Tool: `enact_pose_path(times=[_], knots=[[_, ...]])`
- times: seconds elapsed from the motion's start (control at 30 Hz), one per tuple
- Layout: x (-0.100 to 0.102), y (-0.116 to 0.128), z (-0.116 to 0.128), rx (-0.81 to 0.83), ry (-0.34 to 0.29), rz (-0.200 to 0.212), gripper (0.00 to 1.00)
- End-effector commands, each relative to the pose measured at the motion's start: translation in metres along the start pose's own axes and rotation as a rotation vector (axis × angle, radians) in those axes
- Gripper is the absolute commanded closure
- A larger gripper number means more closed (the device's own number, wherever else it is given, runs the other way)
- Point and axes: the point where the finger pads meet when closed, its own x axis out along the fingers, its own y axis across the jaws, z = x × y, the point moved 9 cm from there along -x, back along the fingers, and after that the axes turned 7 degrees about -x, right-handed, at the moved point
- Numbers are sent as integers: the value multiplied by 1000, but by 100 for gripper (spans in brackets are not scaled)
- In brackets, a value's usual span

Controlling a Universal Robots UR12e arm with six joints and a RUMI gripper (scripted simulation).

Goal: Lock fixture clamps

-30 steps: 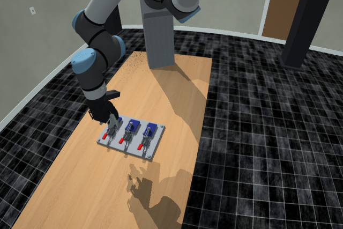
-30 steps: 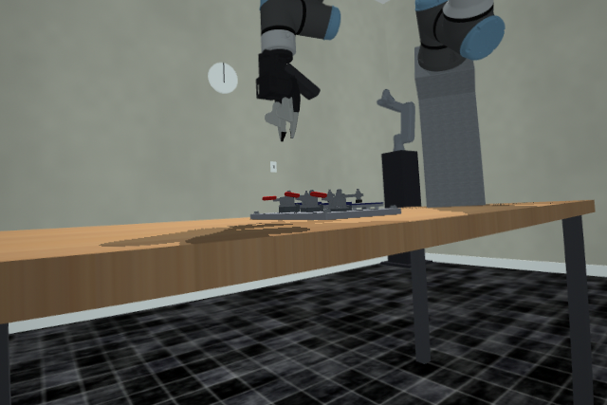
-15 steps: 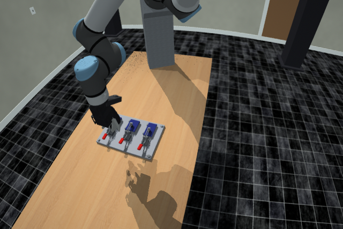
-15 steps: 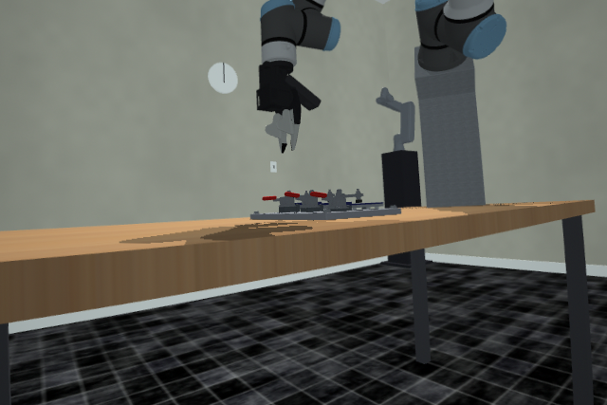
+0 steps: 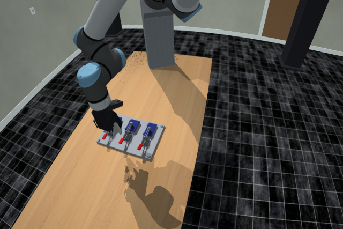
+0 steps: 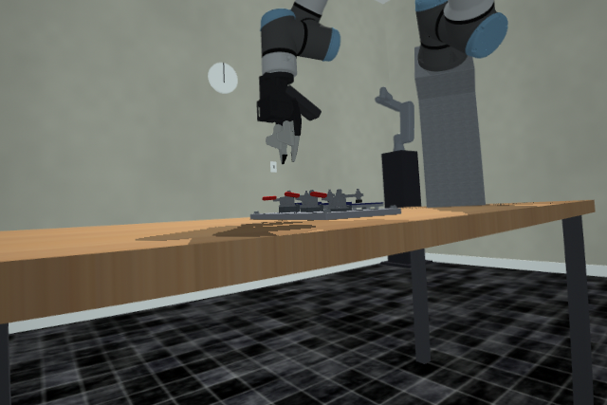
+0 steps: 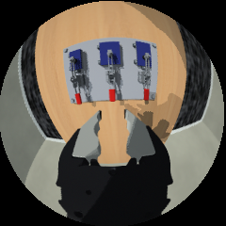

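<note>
wrist view looked down on the grey fixture plate with its three toggle clamps; the red handles all lay low toward the near edge of the plate, their bars over the blue parts. whether any was truly locked could not be told, so i judged that none could be counted as done. the gripper held nothing, jaws partly apart. exterior view alone showed the gripper hanging well above the plate, touching no handle. top view placed it over the plate's left end.
</note>
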Motion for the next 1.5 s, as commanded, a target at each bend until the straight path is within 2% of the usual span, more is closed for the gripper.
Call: enact_pose_path(times=[0.0, 1.2, 1.47], knots=[[1, 0, 0, 0, -1, 0, 72], [1, 1, -7, 0, -1, 0, 72], [10, 1, -7, 0, -1, 0, 72]])
